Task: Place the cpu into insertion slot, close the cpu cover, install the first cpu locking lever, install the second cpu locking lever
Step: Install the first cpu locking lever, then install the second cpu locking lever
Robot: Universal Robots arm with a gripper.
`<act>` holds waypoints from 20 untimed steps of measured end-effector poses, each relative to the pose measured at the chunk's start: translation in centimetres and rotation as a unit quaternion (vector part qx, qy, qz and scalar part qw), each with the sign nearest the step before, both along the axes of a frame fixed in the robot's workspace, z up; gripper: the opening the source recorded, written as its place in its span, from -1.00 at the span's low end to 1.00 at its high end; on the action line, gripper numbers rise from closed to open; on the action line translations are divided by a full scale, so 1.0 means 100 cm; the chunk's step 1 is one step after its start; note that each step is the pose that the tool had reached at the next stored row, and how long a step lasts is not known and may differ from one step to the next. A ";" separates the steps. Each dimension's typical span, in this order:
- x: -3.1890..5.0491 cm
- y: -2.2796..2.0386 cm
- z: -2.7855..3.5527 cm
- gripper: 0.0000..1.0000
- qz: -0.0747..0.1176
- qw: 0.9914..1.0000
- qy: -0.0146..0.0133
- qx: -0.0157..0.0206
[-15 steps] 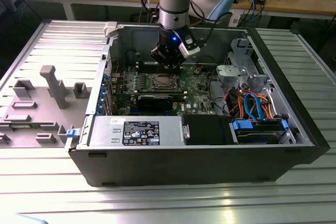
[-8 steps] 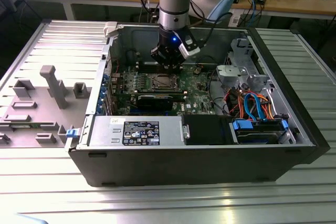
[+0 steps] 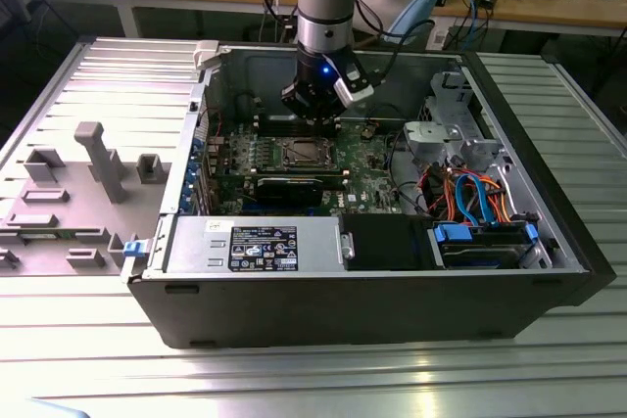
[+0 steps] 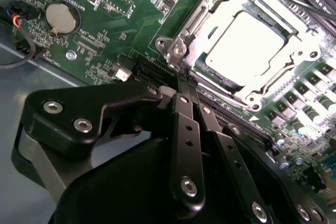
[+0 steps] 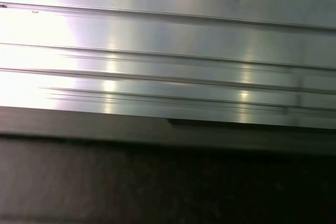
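Ribbed metal surface [image 3: 88, 359] carries an open computer case [image 3: 372, 291] with a green motherboard [image 4: 131, 3] inside. Above the insertion slot [image 3: 306, 153] hangs the claw [image 3: 315, 110], its fingers [image 4: 188, 129] pressed together and holding nothing, tips just beside the socket's corner. The cpu [image 4: 242, 45] lies seated in the slot, with the cpu cover [image 4: 302, 59] framing it.

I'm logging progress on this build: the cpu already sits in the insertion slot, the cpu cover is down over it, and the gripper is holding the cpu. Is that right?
Not quite. The gripper holds nothing: in the second wrist view its fingers are together beside the insertion slot. The rest stands: the cpu sits in the slot with the cpu cover down over it.
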State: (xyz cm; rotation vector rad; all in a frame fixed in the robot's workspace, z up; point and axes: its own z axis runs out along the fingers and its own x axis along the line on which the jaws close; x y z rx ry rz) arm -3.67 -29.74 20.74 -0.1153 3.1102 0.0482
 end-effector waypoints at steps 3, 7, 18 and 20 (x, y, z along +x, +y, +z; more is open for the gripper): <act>-0.0001 -0.0013 0.0001 -0.79 0.000 1.000 0.000 -0.005; -0.0001 -0.0043 -0.0001 -0.79 0.000 1.000 0.000 -0.007; -0.0001 -0.0071 0.0000 -0.79 0.000 1.000 0.000 -0.007; -0.0001 -0.0081 0.0000 -0.79 0.000 1.000 0.000 -0.007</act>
